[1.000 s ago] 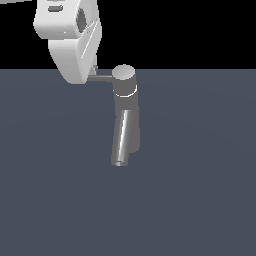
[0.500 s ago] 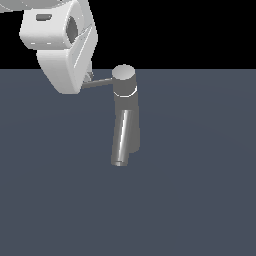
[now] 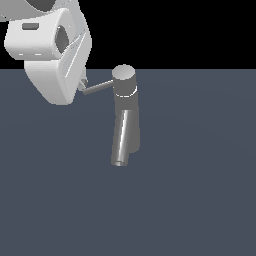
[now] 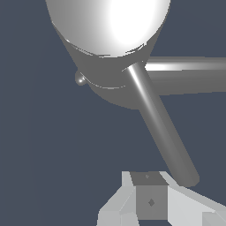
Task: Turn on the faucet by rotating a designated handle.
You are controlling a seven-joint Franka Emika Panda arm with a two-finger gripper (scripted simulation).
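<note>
The faucet (image 3: 126, 117) stands upright in the exterior view, a lighter round cap on top and its slanted spout (image 3: 121, 137) running down toward the camera. The handle (image 3: 98, 87), a thin grey rod, sticks out from the cap toward the exterior view's left. My white gripper (image 3: 82, 85) hangs at that rod's free end, fingertips against it. In the wrist view the handle (image 4: 161, 128) runs from the faucet cap (image 4: 108, 26) down to my gripper (image 4: 150, 187), whose fingers sit together, shut, with the rod's tip beside them rather than between them.
The faucet rests on a flat dark blue-grey floor (image 3: 200, 200). Above its far edge there is only black background. In the wrist view the spout (image 4: 190, 73) passes behind the handle.
My gripper has shifted toward the exterior view's left and come closer to the camera. The handle has swung with it, its free end now angled lower and nearer than before.
</note>
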